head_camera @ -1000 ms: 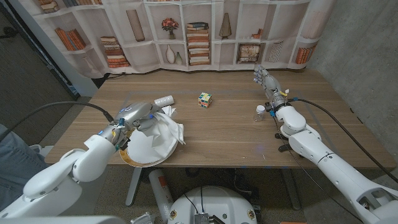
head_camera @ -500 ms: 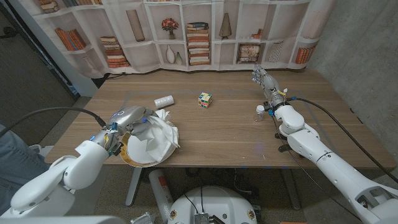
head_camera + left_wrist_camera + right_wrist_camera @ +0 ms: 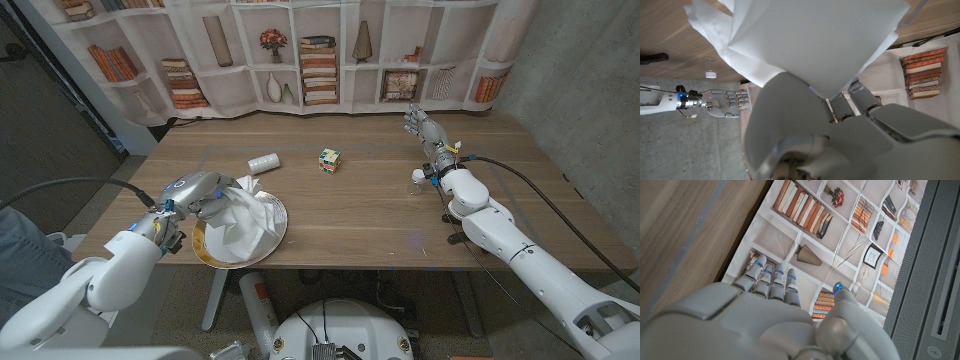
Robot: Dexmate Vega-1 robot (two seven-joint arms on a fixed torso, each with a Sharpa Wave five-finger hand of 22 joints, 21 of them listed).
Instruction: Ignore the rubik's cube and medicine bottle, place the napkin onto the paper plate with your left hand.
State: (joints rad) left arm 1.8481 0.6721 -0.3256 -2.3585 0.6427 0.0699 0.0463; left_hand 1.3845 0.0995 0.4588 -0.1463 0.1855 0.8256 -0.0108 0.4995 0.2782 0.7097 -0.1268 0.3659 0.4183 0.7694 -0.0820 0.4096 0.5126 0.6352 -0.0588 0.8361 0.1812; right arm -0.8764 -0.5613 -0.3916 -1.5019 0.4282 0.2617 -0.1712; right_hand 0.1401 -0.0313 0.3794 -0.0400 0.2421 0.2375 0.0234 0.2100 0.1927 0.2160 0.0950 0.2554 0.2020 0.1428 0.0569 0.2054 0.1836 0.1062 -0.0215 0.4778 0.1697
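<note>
The white crumpled napkin (image 3: 247,215) lies bunched on the paper plate (image 3: 222,261), near the table's front left edge. My left hand (image 3: 200,190) sits at the plate's far left rim and grips the napkin's corner. In the left wrist view the napkin (image 3: 805,40) spreads out from between the fingers of that hand (image 3: 830,135). My right hand (image 3: 425,128) stands at the far right of the table with its fingers stretched out and apart, holding nothing; the right wrist view shows its palm side.
A rubik's cube (image 3: 329,159) stands mid-table. A white cylindrical bottle (image 3: 264,162) lies on its side behind the plate. A small white-capped vial (image 3: 418,178) stands by my right wrist. Bare wood stretches between the plate and the right arm.
My left hand has drawn back to the left with the napkin, which hung over the plate's right rim and now lies within the plate. The plate has settled flatter. The right hand stayed put.
</note>
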